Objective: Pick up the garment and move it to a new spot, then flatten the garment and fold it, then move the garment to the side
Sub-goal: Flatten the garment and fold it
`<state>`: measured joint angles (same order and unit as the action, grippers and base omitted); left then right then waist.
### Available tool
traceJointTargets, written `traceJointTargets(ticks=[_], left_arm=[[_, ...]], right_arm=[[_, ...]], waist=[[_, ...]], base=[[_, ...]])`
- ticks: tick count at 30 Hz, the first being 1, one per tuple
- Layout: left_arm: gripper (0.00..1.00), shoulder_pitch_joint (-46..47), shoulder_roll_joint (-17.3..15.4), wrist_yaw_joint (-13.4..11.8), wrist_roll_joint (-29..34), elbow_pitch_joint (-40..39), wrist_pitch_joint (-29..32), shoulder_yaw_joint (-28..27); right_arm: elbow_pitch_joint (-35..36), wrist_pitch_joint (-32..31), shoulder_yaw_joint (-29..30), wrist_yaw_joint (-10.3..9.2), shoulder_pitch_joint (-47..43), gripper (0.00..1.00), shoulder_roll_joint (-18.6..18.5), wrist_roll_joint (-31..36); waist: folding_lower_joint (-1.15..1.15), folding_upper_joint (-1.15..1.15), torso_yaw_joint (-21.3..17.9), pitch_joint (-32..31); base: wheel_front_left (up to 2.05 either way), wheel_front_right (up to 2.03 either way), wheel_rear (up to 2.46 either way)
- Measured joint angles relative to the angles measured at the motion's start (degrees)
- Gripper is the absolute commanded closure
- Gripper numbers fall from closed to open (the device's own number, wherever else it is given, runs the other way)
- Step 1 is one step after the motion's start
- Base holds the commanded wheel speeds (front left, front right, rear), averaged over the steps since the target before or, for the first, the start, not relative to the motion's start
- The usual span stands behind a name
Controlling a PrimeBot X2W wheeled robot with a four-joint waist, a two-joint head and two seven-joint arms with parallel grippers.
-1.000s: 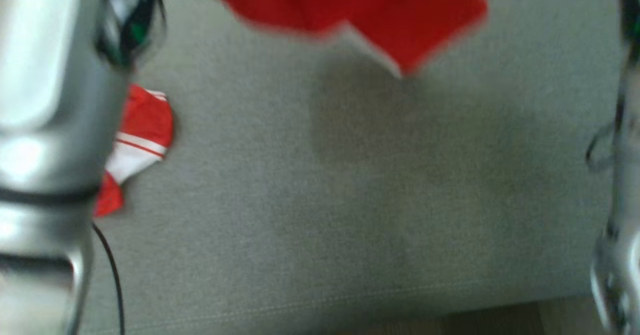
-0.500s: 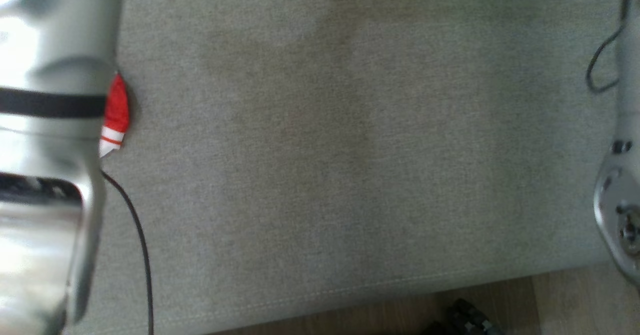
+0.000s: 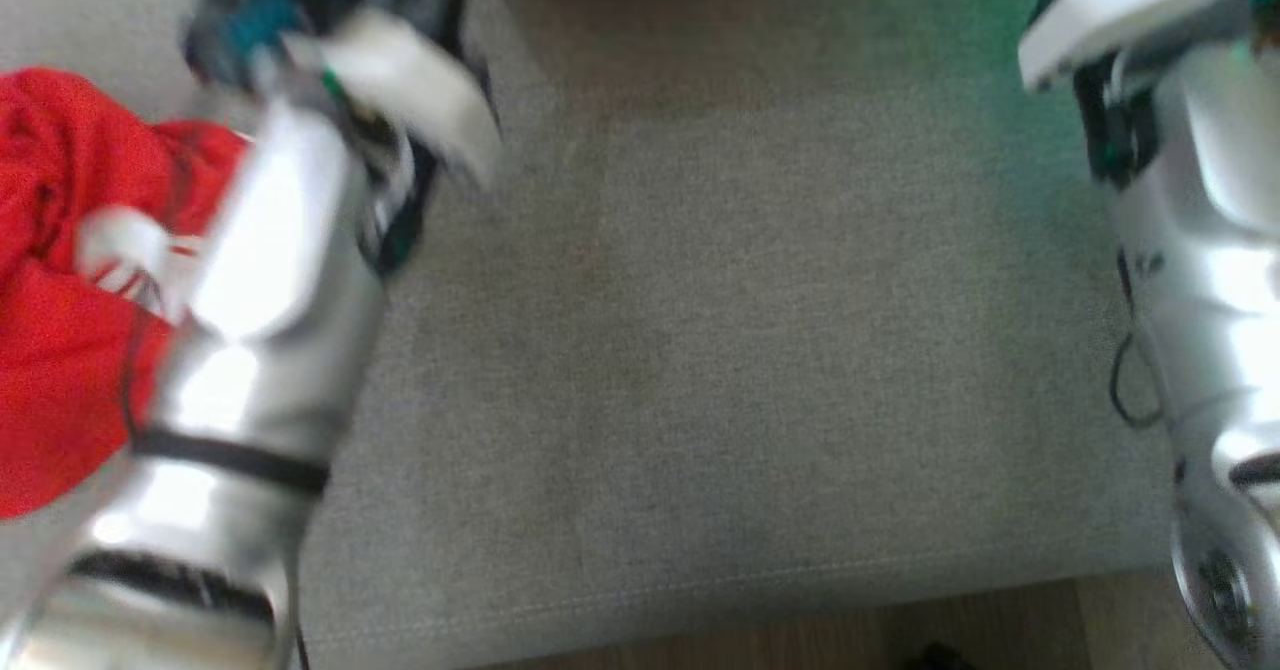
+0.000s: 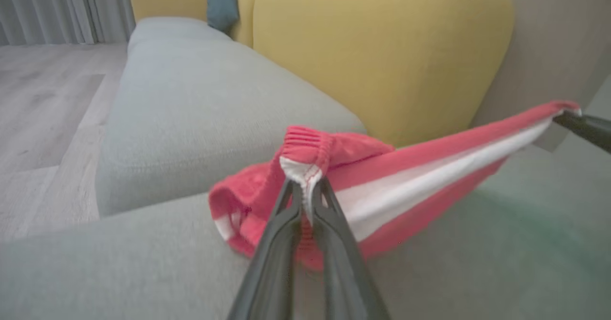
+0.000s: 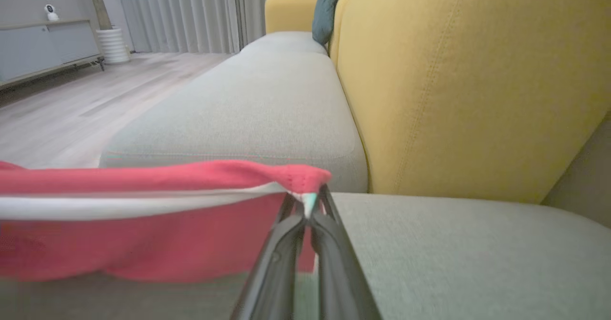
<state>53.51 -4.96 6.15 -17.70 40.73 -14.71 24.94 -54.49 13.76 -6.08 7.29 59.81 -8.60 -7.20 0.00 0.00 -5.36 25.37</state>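
Fingers of our left gripper (image 4: 308, 184) and right gripper (image 5: 308, 200) pinch shut on opposite ends of the red white-striped garment (image 4: 420, 186), stretched taut between them above the grey sofa seat (image 5: 453, 253); we should lower both evenly, keeping tension

Your red garment (image 4: 415, 167) hangs stretched, white band showing.
In the left wrist view you see it run taut from centre frame to the upper right, its ribbed hem bunched at centre and loose folds sagging lower left.
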Motion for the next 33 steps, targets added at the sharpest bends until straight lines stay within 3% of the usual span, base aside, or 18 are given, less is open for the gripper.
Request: traceJointTargets(ticks=[7, 19, 26, 33], left_arm=[[1.00, -10.81, -0.68, 0.92, 1.69, -0.44, 0.00, 4.07], [1.00, -22.02, -2.36, 1.43, 2.44, -5.46, 0.00, 9.71], [1.00, -26.93, -2.61, 1.44, 1.92, -8.00, 0.00, 11.35], [1.00, -32.95, -5.46, 1.44, 1.22, -14.48, 2.50, 14.50]], right_arm=[[0.13, -4.00, -8.66, 0.00, -8.75, 1.00, -4.35, -6.94], [8.61, -14.96, -18.84, 0.01, -20.30, 1.00, -13.88, -15.17], [15.55, -21.47, -21.01, 0.01, -27.18, 1.00, -18.56, -19.78], [26.43, -30.45, -20.43, 0.02, -37.07, 1.00, -24.43, -24.32]], waist=[[0.00, 0.00, 0.73, -5.67], [0.00, 0.00, 0.94, -12.44], [0.00, 0.00, 0.73, -15.80], [0.00, 0.00, 0.31, -18.45]], base=[[0.00, 0.00, 0.00], [0.00, 0.00, 0.00], [0.00, 0.00, 0.00], [0.00, 0.00, 0.00]])
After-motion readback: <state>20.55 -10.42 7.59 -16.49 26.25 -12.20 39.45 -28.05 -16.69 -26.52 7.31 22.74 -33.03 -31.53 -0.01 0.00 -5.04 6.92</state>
